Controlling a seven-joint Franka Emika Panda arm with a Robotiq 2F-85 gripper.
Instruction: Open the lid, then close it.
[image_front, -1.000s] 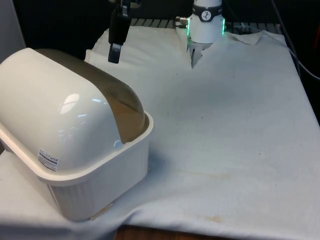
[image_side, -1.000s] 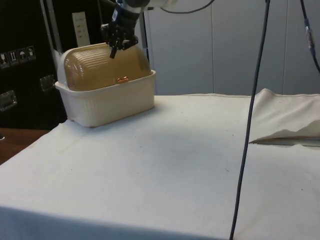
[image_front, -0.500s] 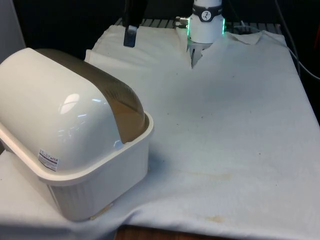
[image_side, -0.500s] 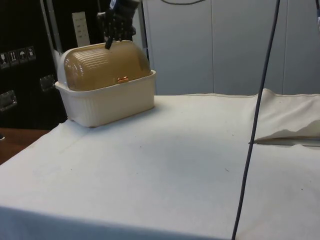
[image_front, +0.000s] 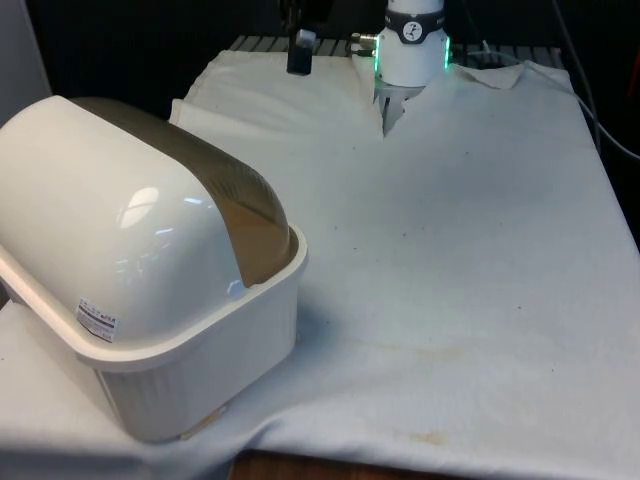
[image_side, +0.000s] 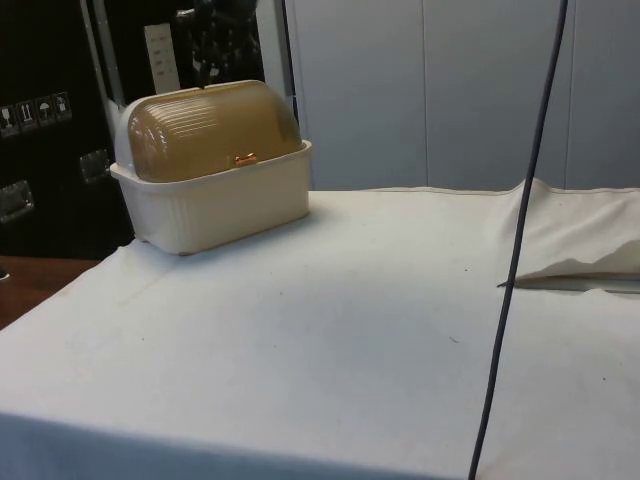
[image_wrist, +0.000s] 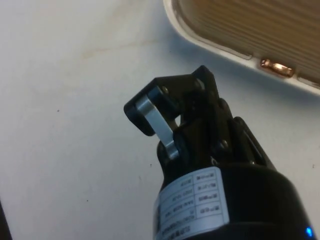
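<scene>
You are looking at a cream plastic bread box (image_front: 200, 370) with a ribbed base. It stands at the cloth-covered table's (image_front: 450, 250) near corner on the front view's left, its rounded cream back turned to that camera. Its amber, translucent, ribbed roll-top lid (image_side: 210, 135) is down and meets the front rim in the side view. A small copper-coloured handle (image_side: 245, 159) sits at the lid's lower edge, just above that rim.

A white sticker (image_front: 97, 320) with dark print is stuck low on the box's cream back, and its writing is too small to read. A white label (image_wrist: 192, 200) with lines of fine print wraps the gripper's body, and you cannot read that either.

Through the tinted lid you cannot tell what the box holds.

The black two-finger gripper (image_front: 299, 68) hangs over the table's far end, well apart from the box in the front view. In the side view it sits above the lid's crown, dark against the dark cabinets. From the wrist you see it over bare white cloth, with the box's rim and handle (image_wrist: 276, 66) nearby. You cannot tell from these views how far the gripper is open.
</scene>
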